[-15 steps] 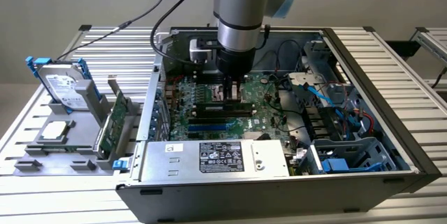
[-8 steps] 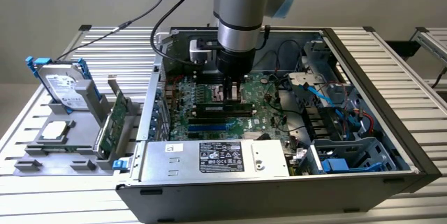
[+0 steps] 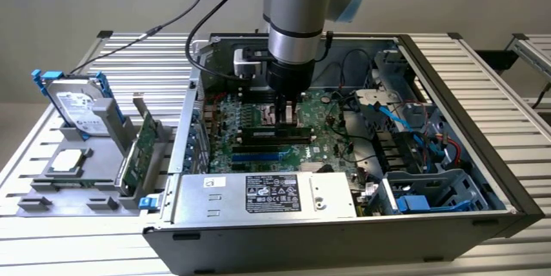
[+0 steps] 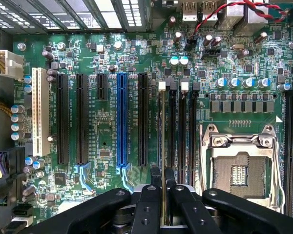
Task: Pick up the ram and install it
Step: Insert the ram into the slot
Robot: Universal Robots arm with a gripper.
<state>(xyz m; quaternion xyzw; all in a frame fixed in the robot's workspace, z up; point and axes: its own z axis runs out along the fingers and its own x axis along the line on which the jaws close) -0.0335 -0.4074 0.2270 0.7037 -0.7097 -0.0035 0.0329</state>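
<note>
The ram is seen edge-on as a thin line running up from between my fingertips. My gripper is shut on it, one dark finger on each side. The stick hangs over the row of long black memory slots with white latches, lined up with the slot nearest the expansion slots. In the exterior view my gripper points straight down into the open computer case, just above the green motherboard. Whether the ram touches the slot I cannot tell.
An empty CPU socket lies beside the memory slots, a blue slot and black expansion slots on the other side. The power supply fills the left of the case front. A hard drive and green expansion card stand on a rack at the exterior view's left.
</note>
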